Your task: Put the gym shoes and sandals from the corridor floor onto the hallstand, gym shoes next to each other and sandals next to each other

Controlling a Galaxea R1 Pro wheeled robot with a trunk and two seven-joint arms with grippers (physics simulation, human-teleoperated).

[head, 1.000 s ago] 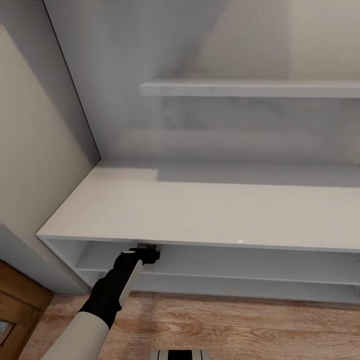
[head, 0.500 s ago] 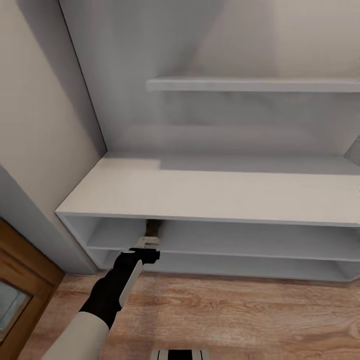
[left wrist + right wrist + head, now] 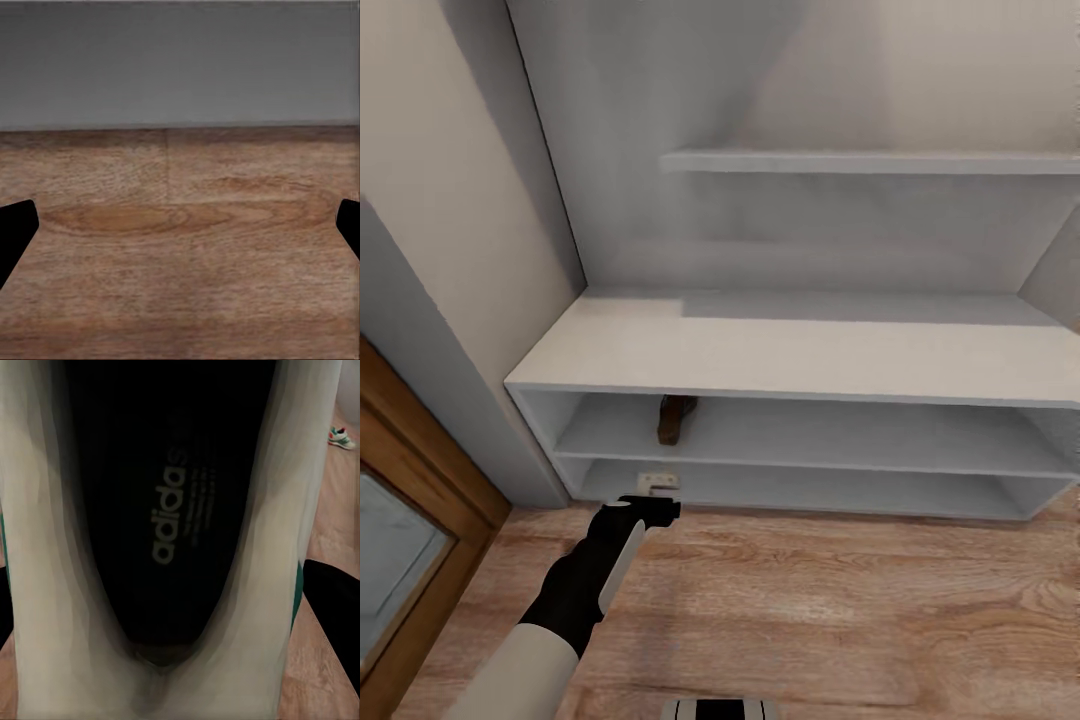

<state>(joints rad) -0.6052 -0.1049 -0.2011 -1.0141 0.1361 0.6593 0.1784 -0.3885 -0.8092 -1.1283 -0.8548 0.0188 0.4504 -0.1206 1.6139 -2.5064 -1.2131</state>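
One sandal now lies on the rack's upper tier, beyond the left gripper, whose fingers are spread wide and empty over the floor as the view pulls back. Right gripper clasps a sneaker; its mate waits on the floor.

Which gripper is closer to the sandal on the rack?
Left. The left gripper sits just below the sandal, at the rack's lower tier. The right gripper holds a gym shoe elsewhere.
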